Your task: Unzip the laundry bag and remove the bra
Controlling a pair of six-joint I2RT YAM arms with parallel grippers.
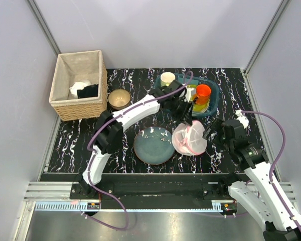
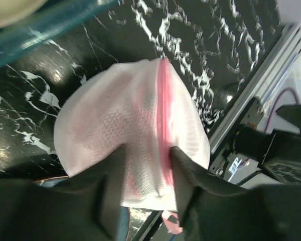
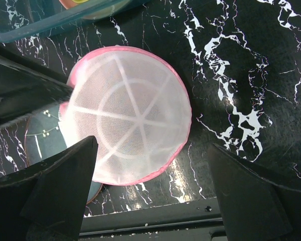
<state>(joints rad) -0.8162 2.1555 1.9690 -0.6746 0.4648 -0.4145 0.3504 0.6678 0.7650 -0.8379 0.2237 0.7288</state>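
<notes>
The laundry bag (image 1: 189, 139), a round white mesh pouch with pink trim, stands tilted on its edge on the black marbled table just right of the blue-grey plate. My left gripper (image 1: 186, 121) reaches over from the left and is closing on the bag's top edge. In the left wrist view the mesh (image 2: 125, 130) lies between the still-parted fingers (image 2: 108, 186), beside the pink zip line (image 2: 163, 115). My right gripper (image 1: 211, 131) is open, close to the bag's right. The bag's round face (image 3: 130, 115) fills the right wrist view between the spread jaws. The bra is hidden; only a pink tint shows through the mesh.
The blue-grey plate (image 1: 153, 145) lies left of the bag. A teal bin (image 1: 213, 100) behind holds an orange cup (image 1: 202, 93). A cream cup (image 1: 167, 79) and a bronze bowl (image 1: 119, 98) stand at the back. A wicker basket (image 1: 79, 108) with cloths is at the back left.
</notes>
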